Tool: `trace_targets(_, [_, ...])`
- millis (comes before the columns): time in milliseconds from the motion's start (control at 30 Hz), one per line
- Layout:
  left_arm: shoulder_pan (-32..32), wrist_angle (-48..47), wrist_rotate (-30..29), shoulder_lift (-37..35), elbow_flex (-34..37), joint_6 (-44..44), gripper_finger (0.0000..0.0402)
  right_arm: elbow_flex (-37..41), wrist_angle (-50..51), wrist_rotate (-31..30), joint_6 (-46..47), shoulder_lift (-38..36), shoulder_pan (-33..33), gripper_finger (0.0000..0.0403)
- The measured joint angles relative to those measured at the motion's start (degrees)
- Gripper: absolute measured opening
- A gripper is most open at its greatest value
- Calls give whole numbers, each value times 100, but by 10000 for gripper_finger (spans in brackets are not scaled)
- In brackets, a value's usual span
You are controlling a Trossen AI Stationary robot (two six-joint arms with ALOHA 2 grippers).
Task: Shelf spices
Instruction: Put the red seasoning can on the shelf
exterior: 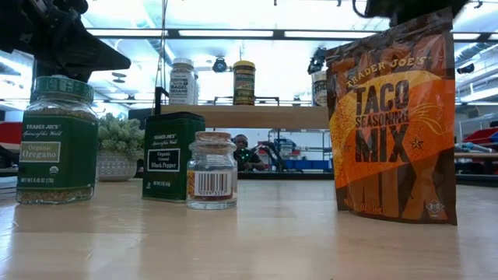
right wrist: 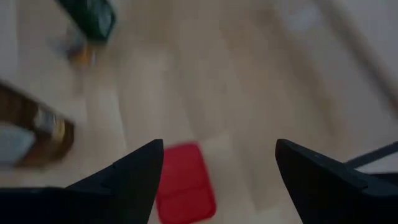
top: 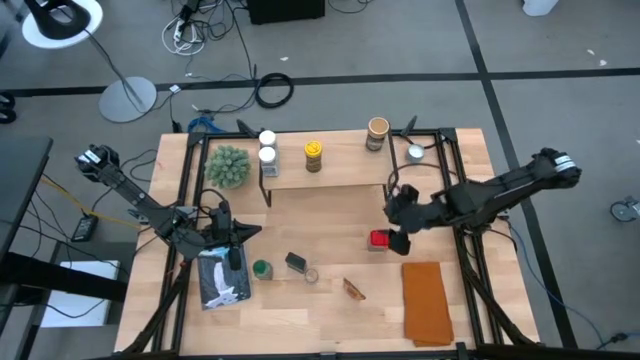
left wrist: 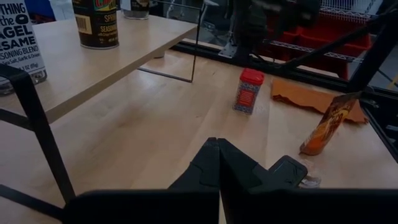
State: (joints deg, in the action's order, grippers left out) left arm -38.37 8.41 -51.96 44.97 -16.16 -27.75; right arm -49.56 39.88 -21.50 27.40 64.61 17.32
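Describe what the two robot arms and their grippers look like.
Both arms are dark, nearly black, built of slim jointed links with white bands at the outer joints. The left gripper ends in matte black wedge-shaped fingers with angular faces. The right gripper has two black, pointed triangular fingers. No markings are readable on either.

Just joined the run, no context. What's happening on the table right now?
Spice shelving, partway done. The shelf already carries several jars. The right gripper hangs open just above the red-lidded jar on the tabletop, not yet gripping it. The left gripper waits shut over the table's left side. The oregano jar, pepper tin, small clear jar and taco seasoning packet are unshelved.
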Motion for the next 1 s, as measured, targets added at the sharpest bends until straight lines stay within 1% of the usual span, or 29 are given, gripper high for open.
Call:
trace_targets(333, [0,50,-26,0,0,-2,1,2,47,1019,-49,1445,27,307])
trace_targets(533, [0,55,-26,0,0,0,1,2,5,1120,-327,2218,-60,306])
trace_targets(600, [0,50,-26,-1,0,0,1,4,-97,1160,-350,2392,-116,290])
trace_targets(633, [0,54,-26,0,0,0,1,4,-153,1244,-351,2447,-163,272])
trace_targets(733, [0,81,-26,0,0,0,1,-22,-186,1588,-363,2497,-312,191])
trace_targets(833, [0,85,-26,0,0,0,1,-295,365,1885,-399,2499,-470,191])
trace_targets(900, [0,83,-26,0,0,0,1,-688,898,1893,-581,2479,-534,191])
trace_targets(1000, [0,81,-26,-2,0,4,1,-1483,1675,1730,-813,2462,-647,191])
